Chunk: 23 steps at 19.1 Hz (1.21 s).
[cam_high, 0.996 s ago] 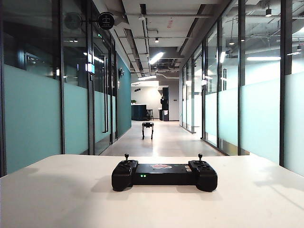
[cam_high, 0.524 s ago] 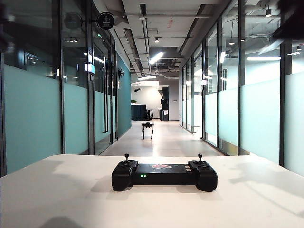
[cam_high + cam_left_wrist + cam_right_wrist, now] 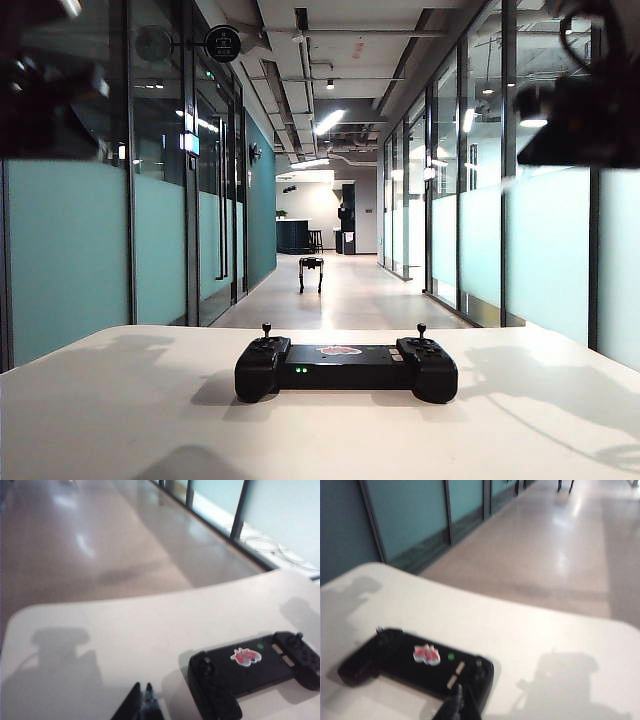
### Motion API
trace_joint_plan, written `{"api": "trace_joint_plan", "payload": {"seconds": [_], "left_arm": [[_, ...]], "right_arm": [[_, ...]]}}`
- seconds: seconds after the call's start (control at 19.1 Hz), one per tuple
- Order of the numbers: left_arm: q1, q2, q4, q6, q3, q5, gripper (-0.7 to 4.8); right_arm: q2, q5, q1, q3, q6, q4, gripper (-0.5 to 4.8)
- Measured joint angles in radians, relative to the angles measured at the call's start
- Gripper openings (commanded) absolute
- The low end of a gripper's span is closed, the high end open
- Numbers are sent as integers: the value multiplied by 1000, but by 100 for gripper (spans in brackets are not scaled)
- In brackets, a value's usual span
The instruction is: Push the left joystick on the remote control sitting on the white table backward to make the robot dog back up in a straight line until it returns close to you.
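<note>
- Remote control [image 3: 346, 368] sits flat on the white table [image 3: 120, 420], lower centre of the exterior frame, green lights facing the camera, reddish sticker [image 3: 340, 351] on its top face.
- Left joystick [image 3: 266, 329] stands upright on the controller's left end; nothing touches it. Right stick [image 3: 421, 329] is also upright and untouched.
- Robot dog [image 3: 311, 270] is small and far down the corridor, mid-frame just left of centre, standing on all fours on the shiny floor.
- Left gripper [image 3: 144, 702]: only the finger tips show at the lower edge of the left wrist frame. Tips are pressed together, holding nothing. They hang above bare tabletop, well short of the controller [image 3: 255, 672], which sits lower right in that frame.
- Right gripper [image 3: 458, 702]: tips are at the lower edge of the right wrist frame, closed together, nothing between them. They overlap the controller's [image 3: 415, 662] near grip; cannot tell any contact from this angle.
- In the exterior view both arms are blurred dark masses high up: left arm [image 3: 50, 85] in the upper left corner, right arm [image 3: 585, 110] in the upper right. Both are clear of the table.
- Arm shadows fall on the tabletop either side of the controller.
</note>
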Motion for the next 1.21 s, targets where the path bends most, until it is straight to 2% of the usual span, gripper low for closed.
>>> {"api": "trace_joint_plan", "payload": {"seconds": [0.31, 0.37, 0.42, 0.47, 0.63, 0.94, 1.21], "left_arm": [[1, 162, 36, -4, 88, 5, -5], [1, 195, 43, -4, 109, 6, -5], [1, 224, 46, -4, 126, 8, -5], [1, 248, 46, -3, 139, 9, -5], [1, 328, 46, -3, 191, 24, -5], [0, 428, 48, 0, 227, 90, -5], [-4, 428, 58, 0, 228, 112, -5]], "right_arm": [[111, 0, 0, 3, 0, 40, 3], [132, 0, 0, 3, 0, 44, 45], [154, 0, 0, 3, 0, 44, 149], [176, 0, 0, 3, 2, 43, 220], [250, -1, 1, 5, 58, 45, 320], [438, -1, 70, 99, 85, 49, 326], [639, 4, 71, 236, 159, 42, 328]]}}
